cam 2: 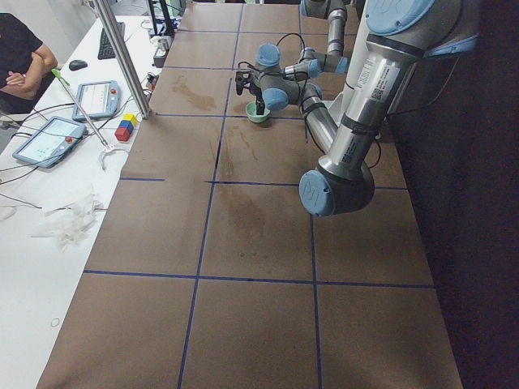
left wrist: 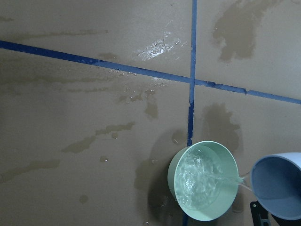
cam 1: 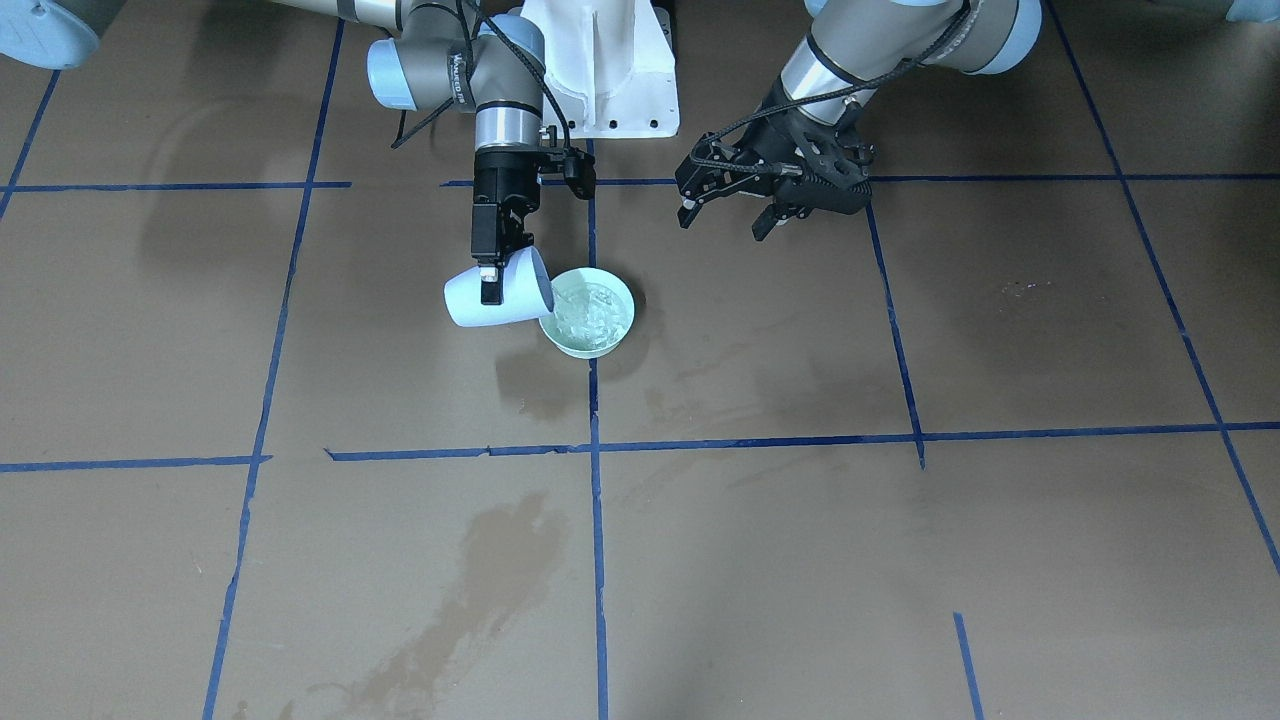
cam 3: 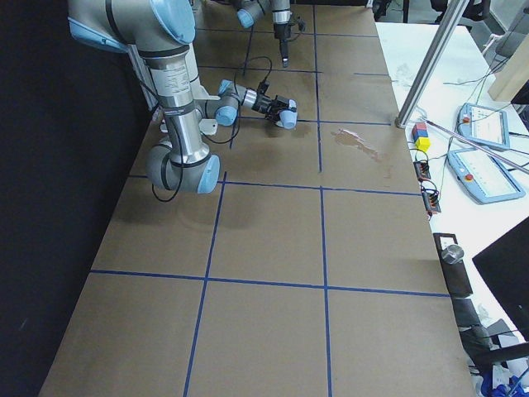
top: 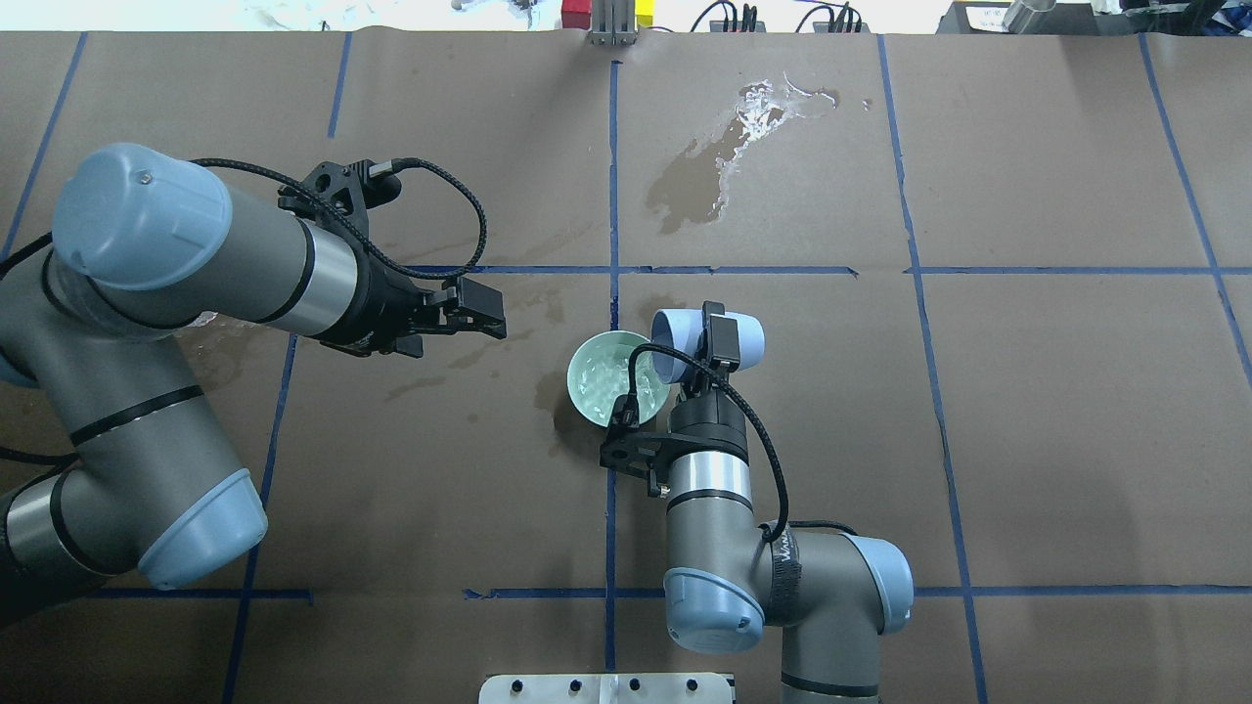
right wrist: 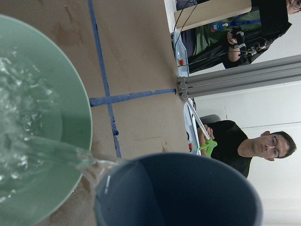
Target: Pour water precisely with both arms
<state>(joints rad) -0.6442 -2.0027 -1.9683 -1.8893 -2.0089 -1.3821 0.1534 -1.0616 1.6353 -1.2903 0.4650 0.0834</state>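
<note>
A pale blue cup [cam 1: 465, 305] is held by the right gripper [cam 1: 495, 275], whose fingers are closed on the cup's wall around its middle. The cup is tipped onto its side, with its mouth turned toward a mint green bowl [cam 1: 588, 352] and kept close by the bowl's rim. The water [left wrist: 229, 179] is seen as a thin clear stream running from the cup's lip into the bowl, where more of it lies as a rippled, see-through pool. The bowl is stood on the brown counter [cam 1: 1000, 330], over a blue tape line [cam 1: 597, 480]. The left gripper [cam 1: 723, 222] is hung above the counter, near the bowl but apart from it, with its fingers spread wide and nothing between them. A dark wet patch [top: 699, 181] is shown on the counter well apart from the bowl, toward the edge far from the robot. Smaller damp marks are seen around the bowl.
</note>
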